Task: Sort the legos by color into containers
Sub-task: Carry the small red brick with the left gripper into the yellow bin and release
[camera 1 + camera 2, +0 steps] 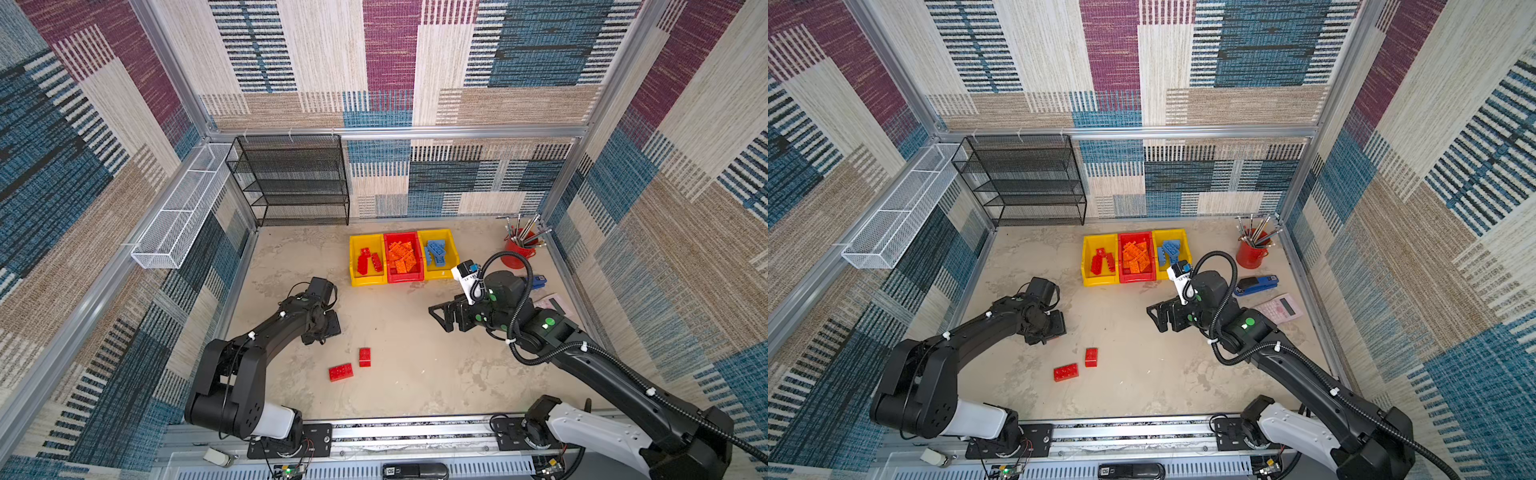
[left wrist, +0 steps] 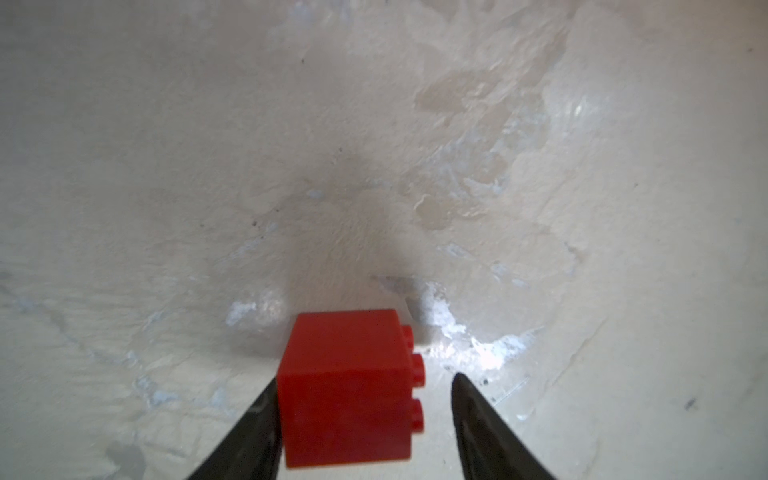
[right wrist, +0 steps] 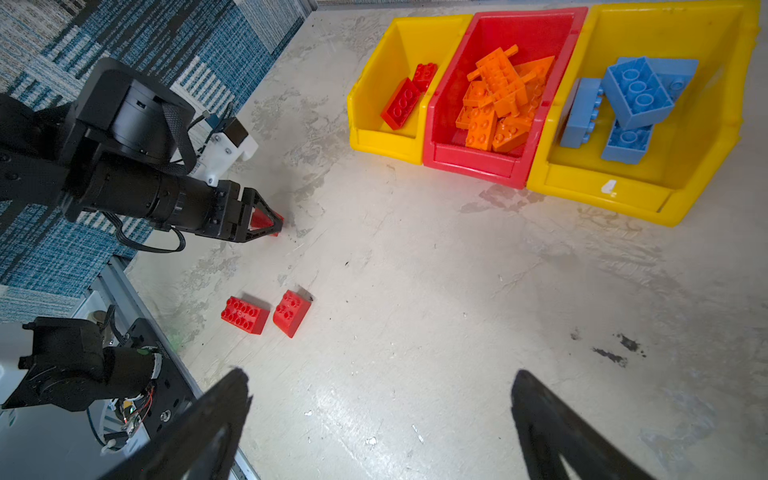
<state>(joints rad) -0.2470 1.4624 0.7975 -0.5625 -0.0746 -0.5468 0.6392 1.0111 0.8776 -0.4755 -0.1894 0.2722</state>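
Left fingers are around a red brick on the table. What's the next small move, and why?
Probably close the left fingers fully on the red brick. In the left wrist view one finger lies against its plain side, but a gap shows beside the studded side, so it looks not yet gripped.

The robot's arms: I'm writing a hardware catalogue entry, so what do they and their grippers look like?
Both the left arm and right arm are black with a white base shell. The right arm carries a ribbed black hose, white ties and green dots. The left gripper and right gripper have black, tapered, triangular fingers.
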